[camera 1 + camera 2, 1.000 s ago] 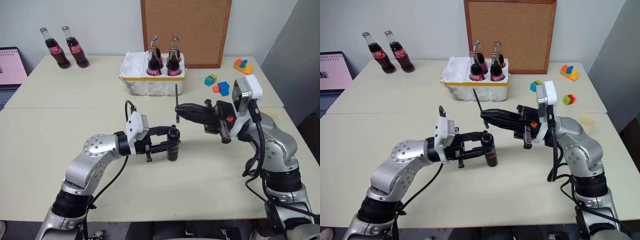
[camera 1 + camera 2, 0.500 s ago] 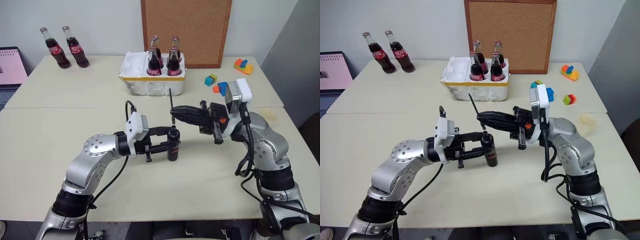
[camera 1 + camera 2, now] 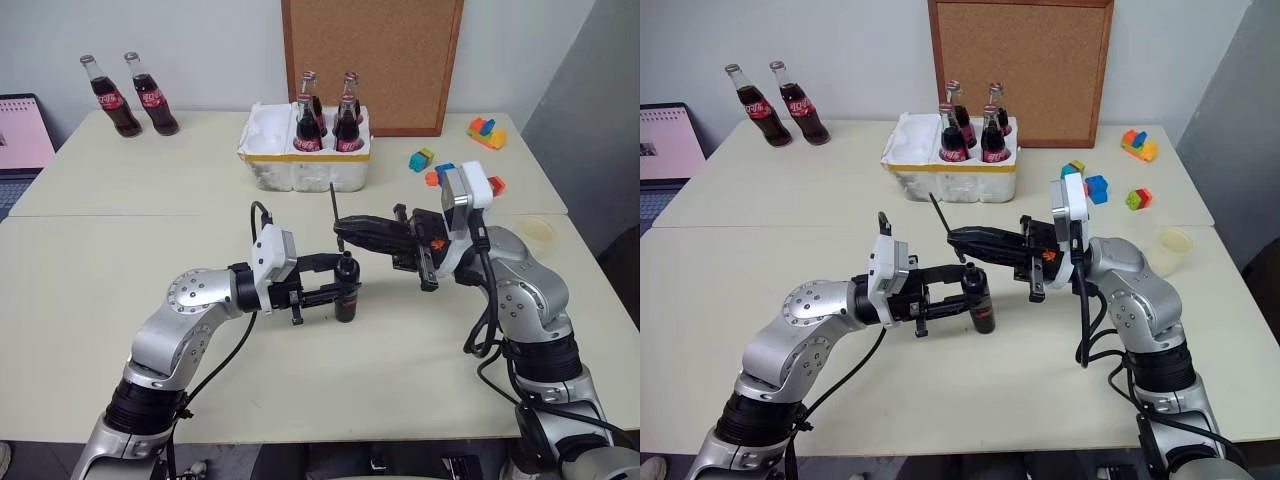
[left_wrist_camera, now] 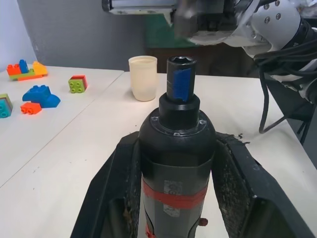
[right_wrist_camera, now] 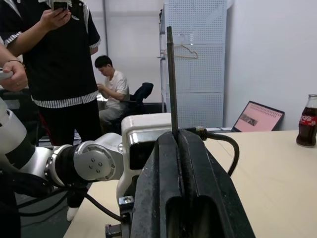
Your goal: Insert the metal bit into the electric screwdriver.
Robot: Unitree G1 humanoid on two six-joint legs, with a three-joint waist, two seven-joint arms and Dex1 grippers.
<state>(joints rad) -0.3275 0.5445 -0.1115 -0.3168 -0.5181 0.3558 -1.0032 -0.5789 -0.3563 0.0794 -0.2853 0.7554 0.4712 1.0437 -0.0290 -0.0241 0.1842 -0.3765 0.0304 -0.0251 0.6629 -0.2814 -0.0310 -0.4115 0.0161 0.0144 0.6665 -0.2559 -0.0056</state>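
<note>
Over the beige table [image 3: 120, 300], mid-frame, left gripper [image 3: 345, 290] is clamping the electric screwdriver [image 3: 346, 288] upright, right gripper [image 3: 340, 232] pinching the metal bit [image 3: 334, 203] just above it.

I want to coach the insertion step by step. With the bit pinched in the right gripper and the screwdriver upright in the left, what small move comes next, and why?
Probably lower the right gripper slightly: the metal bit stands upright just above the electric screwdriver, whose open socket faces up in the left gripper.
</note>
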